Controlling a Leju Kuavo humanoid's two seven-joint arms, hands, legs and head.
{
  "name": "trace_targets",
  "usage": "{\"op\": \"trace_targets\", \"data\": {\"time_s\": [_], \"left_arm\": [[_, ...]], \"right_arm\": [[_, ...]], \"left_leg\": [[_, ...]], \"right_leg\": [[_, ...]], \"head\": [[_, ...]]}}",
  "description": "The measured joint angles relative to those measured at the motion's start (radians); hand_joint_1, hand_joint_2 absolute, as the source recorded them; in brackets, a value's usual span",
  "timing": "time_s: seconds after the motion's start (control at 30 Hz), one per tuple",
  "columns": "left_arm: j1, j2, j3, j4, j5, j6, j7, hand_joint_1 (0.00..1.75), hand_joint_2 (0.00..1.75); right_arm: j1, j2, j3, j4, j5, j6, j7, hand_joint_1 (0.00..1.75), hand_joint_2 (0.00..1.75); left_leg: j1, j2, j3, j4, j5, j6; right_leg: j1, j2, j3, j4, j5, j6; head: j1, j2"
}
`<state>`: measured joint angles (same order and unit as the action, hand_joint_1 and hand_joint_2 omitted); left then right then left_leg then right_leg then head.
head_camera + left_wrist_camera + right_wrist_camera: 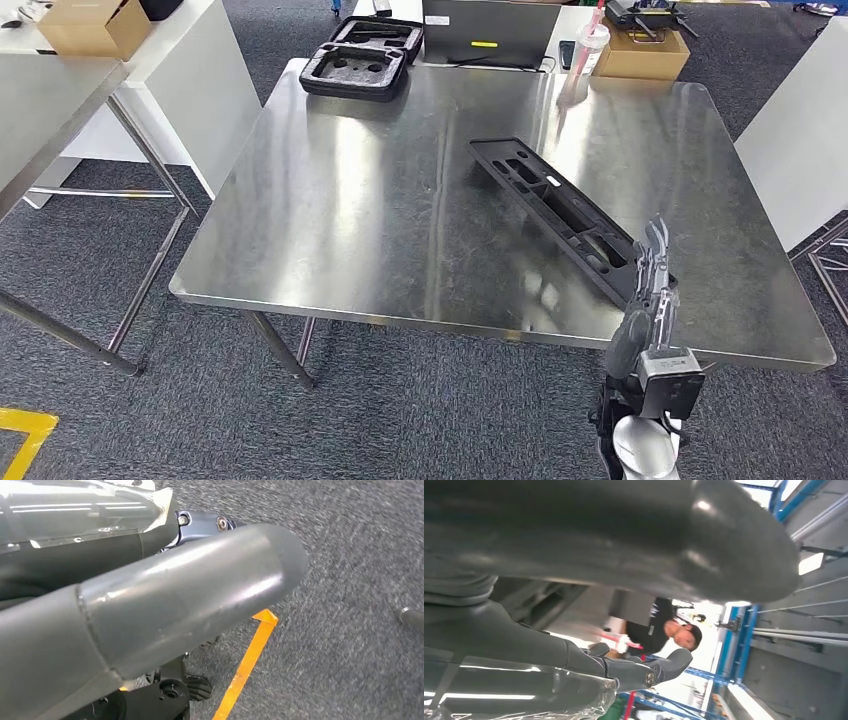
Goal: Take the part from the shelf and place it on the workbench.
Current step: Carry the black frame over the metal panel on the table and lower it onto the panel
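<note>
Right hand (648, 285) touching near end of part (560, 215) on workbench (380, 200).

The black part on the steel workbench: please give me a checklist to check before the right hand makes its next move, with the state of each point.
1. Black part lies on the workbench: ok, flat and slanted across it.
2. Part fully supported: ok, its near end is inside the front edge.
3. Right hand free of the part: cannot tell; its fingers overlap the near end.
4. Nothing crowding the part: ok, foam cases and cup stand far off.
5. Left hand clear of the bench: ok, it hangs over the carpet.
</note>
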<state>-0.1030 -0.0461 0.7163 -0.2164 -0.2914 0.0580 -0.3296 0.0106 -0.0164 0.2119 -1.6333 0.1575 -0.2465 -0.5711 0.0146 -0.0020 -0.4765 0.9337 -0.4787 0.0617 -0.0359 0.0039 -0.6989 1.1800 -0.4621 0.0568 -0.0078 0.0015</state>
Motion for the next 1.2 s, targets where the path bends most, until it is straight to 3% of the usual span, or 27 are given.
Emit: {"op": "trace_targets", "data": {"time_s": [0.07,0.1,0.2,0.27,0.3,0.4,0.43,0.47,0.5,0.57,0.63,0.73,0.77,0.83,0.9,0.93,0.97,1.0,1.07,1.13,1.2], "left_arm": [[0.001,0.003,0.010,0.000,0.005,-0.004,0.001,0.00,0.00],[0.001,0.005,0.014,0.000,0.008,-0.007,0.001,0.00,0.00],[0.005,0.008,0.026,0.000,0.013,-0.012,0.001,0.00,0.00],[0.008,0.009,0.033,0.001,0.016,-0.015,0.002,0.00,0.00],[0.009,0.008,0.036,0.001,0.017,-0.015,0.003,0.00,0.00],[0.013,0.005,0.044,0.001,0.017,-0.016,0.005,0.00,0.00],[0.015,0.003,0.046,0.001,0.018,-0.015,0.006,0.00,0.00],[0.016,0.002,0.048,0.001,0.018,-0.015,0.006,0.00,0.00],[0.017,0.001,0.050,0.001,0.018,-0.015,0.006,0.00,0.00],[0.016,0.000,0.053,0.001,0.019,-0.014,0.006,0.00,0.00],[0.016,-0.001,0.055,0.001,0.019,-0.013,0.006,0.00,0.00],[0.017,-0.002,0.058,0.001,0.019,-0.013,0.006,0.00,0.00],[0.017,-0.003,0.058,0.001,0.019,-0.014,0.006,0.00,0.00],[0.015,-0.004,0.058,0.001,0.019,-0.016,0.005,0.00,0.00],[0.015,-0.005,0.058,0.001,0.018,-0.020,0.004,0.00,0.00],[0.015,-0.005,0.058,0.001,0.018,-0.022,0.004,0.00,0.00],[0.015,-0.004,0.058,0.002,0.018,-0.024,0.004,0.00,0.00],[0.015,-0.004,0.059,0.002,0.018,-0.025,0.004,0.00,0.00],[0.015,-0.005,0.059,0.002,0.018,-0.026,0.004,0.00,0.00],[0.015,-0.006,0.059,0.002,0.018,-0.026,0.001,0.00,0.00],[0.015,-0.007,0.059,0.002,0.017,-0.027,-0.002,0.00,0.00]], "right_arm": [[0.033,0.008,0.001,-0.007,0.009,0.006,-0.002,0.00,0.00],[0.048,0.012,0.002,-0.010,0.012,0.008,-0.003,0.00,0.00],[0.080,0.023,0.003,-0.016,0.017,0.014,-0.004,0.00,0.00],[0.089,0.032,0.001,-0.015,0.013,0.016,0.001,0.00,0.00],[0.092,0.037,-0.001,-0.014,0.011,0.016,0.003,0.00,0.00],[0.097,0.049,-0.014,0.001,0.000,0.017,0.013,0.00,0.00],[0.099,0.052,-0.019,0.008,-0.004,0.017,0.015,0.00,0.00],[0.100,0.054,-0.023,0.015,-0.007,0.017,0.017,0.00,0.00],[0.101,0.057,-0.027,0.022,-0.009,0.018,0.018,0.00,0.00],[0.101,0.063,-0.035,0.034,-0.012,0.019,0.018,0.00,0.00],[0.100,0.067,-0.039,0.042,-0.014,0.019,0.018,0.00,0.00],[0.100,0.071,-0.044,0.052,-0.015,0.019,0.018,0.00,0.00],[0.100,0.072,-0.048,0.056,-0.017,0.018,0.018,0.00,0.00],[0.101,0.072,-0.060,0.064,-0.021,0.016,0.018,0.00,0.00],[0.105,0.071,-0.069,0.073,-0.030,0.015,0.018,0.00,0.00],[0.108,0.070,-0.073,0.078,-0.035,0.016,0.017,0.00,0.00],[0.111,0.068,-0.076,0.082,-0.039,0.017,0.015,0.00,0.00],[0.114,0.067,-0.078,0.086,-0.042,0.019,0.014,0.00,0.00],[0.117,0.064,-0.081,0.092,-0.046,0.024,0.010,0.00,0.00],[0.118,0.059,-0.081,0.099,-0.050,0.025,0.007,0.00,0.00],[0.122,0.050,-0.080,0.110,-0.051,0.018,0.009,0.00,0.00]], "left_leg": [[0.006,-0.003,-0.015,0.032,-0.017,-0.025],[0.005,-0.004,-0.025,0.047,-0.024,-0.035],[0.006,-0.006,-0.041,0.068,-0.032,-0.051],[0.012,-0.004,-0.050,0.089,-0.056,-0.056],[0.013,-0.003,-0.064,0.124,-0.085,-0.059],[0.013,-0.001,-0.140,0.305,-0.191,-0.063],[0.013,-0.001,-0.152,0.339,-0.203,-0.061],[0.013,-0.001,-0.145,0.338,-0.195,-0.058],[0.012,-0.002,-0.119,0.299,-0.169,-0.052],[0.007,-0.002,-0.036,0.163,-0.108,-0.038],[-0.001,-0.004,0.010,0.078,-0.082,-0.031],[-0.010,-0.003,0.001,0.061,-0.062,-0.023],[-0.010,-0.002,-0.004,0.054,-0.049,-0.019],[-0.009,0.003,-0.019,0.041,-0.022,-0.008],[-0.013,0.008,-0.042,0.042,-0.002,0.001],[-0.016,0.009,-0.054,0.043,0.007,0.002],[-0.017,0.010,-0.067,0.044,0.016,0.003],[-0.018,0.011,-0.079,0.046,0.024,0.002],[-0.021,0.011,-0.099,0.053,0.037,-0.002],[-0.025,0.011,-0.114,0.062,0.048,-0.009],[-0.028,0.011,-0.120,0.067,0.059,-0.018]], "right_leg": [[-0.008,0.000,0.072,-0.123,0.024,0.022],[-0.009,0.002,0.089,-0.152,0.027,0.021],[-0.006,0.010,0.083,-0.145,0.023,-0.002],[-0.007,0.009,0.078,-0.146,0.028,-0.015],[-0.007,0.009,0.075,-0.148,0.032,-0.022],[0.001,0.004,0.057,-0.148,0.044,-0.039],[0.003,0.003,0.050,-0.148,0.048,-0.043],[0.006,0.002,0.045,-0.148,0.052,-0.045],[0.007,0.002,0.041,-0.148,0.056,-0.046],[0.010,0.003,0.038,-0.148,0.065,-0.041],[0.010,0.001,0.036,-0.149,0.075,-0.028],[0.006,-0.001,0.033,-0.161,0.094,-0.004],[0.007,-0.001,0.027,-0.158,0.087,-0.001],[0.011,-0.002,0.001,-0.091,0.020,-0.012],[0.014,-0.002,-0.027,0.036,-0.066,-0.023],[0.015,-0.002,-0.030,0.087,-0.086,-0.021],[0.015,-0.002,-0.020,0.110,-0.088,-0.014],[0.016,-0.002,0.007,0.099,-0.076,-0.005],[0.018,-0.002,0.107,-0.019,-0.048,0.002],[0.024,-0.003,0.198,-0.152,-0.049,-0.005],[0.030,-0.003,0.222,-0.199,-0.056,-0.016]], "head": [[0.004,0.000],[0.006,0.000],[-0.001,0.000],[-0.005,0.000],[-0.006,0.000],[-0.011,0.000],[-0.011,0.000],[-0.012,0.000],[-0.012,0.000],[-0.011,0.000],[-0.011,0.000],[-0.010,0.000],[-0.010,0.000],[-0.004,0.000],[0.000,0.000],[0.002,0.000],[0.002,0.000],[0.003,0.000],[0.004,0.000],[0.004,0.000],[0.003,0.000]]}}
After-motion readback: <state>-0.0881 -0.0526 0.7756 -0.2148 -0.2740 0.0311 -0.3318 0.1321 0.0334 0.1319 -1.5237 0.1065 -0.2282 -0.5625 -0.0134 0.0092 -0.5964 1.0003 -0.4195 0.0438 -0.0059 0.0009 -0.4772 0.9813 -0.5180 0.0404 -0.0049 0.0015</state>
